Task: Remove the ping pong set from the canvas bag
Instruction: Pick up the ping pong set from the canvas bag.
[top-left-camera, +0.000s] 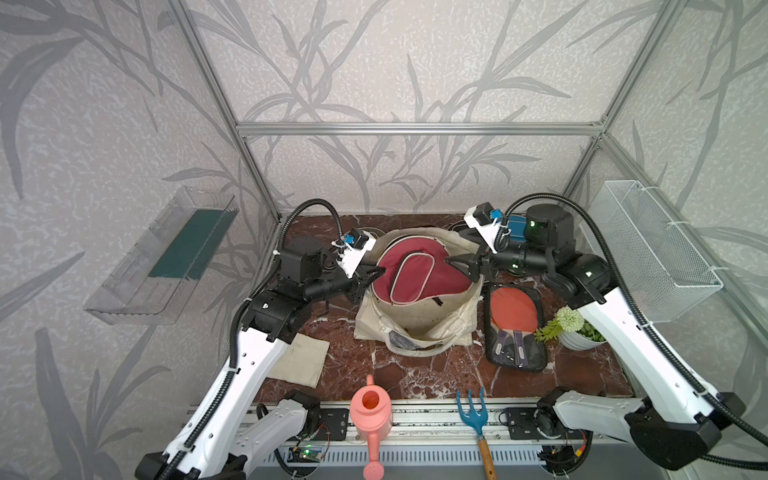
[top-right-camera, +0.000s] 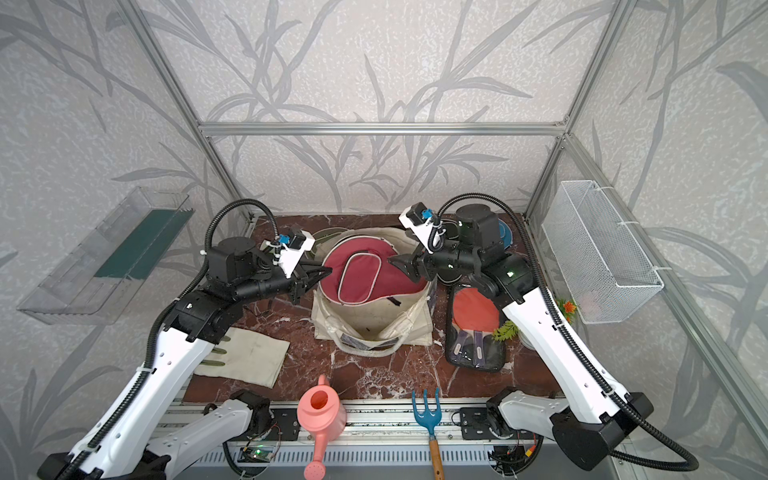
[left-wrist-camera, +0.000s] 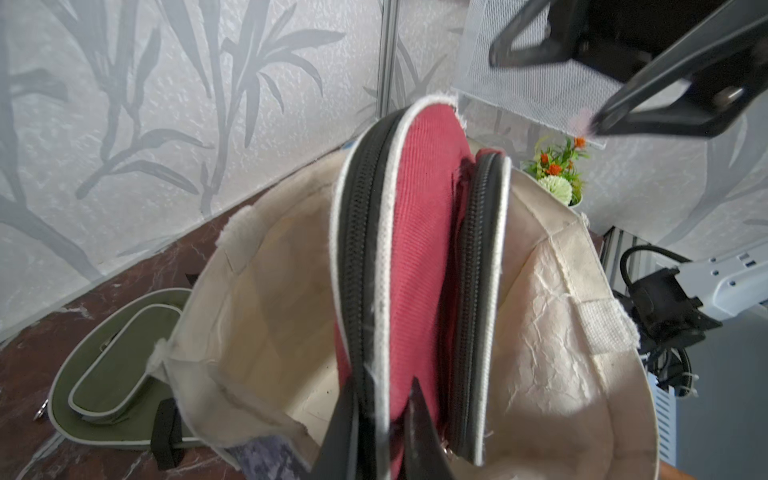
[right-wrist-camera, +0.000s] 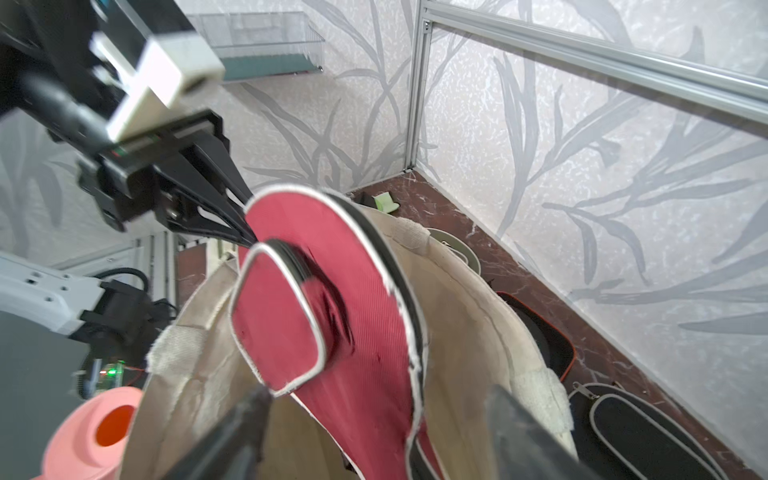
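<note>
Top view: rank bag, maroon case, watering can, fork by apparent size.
1. bag
2. maroon case, raised toward the camera, so it may look oversized
3. watering can
4. fork, roughly as long as the can but far thinner; its handle runs out of frame

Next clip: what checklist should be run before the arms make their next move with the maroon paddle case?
1. Grip: left pincer shut on the rim of the maroon case: ok.
2. Release: right pincer open: ok.
3. Maroon case out of the canvas bag: not ok, its lower end sits inside.
4. Bag held down for the lift: not ok, neither pincer grips it.
5. Nothing else left in the bag: cannot tell, the case hides part of the inside.
</note>
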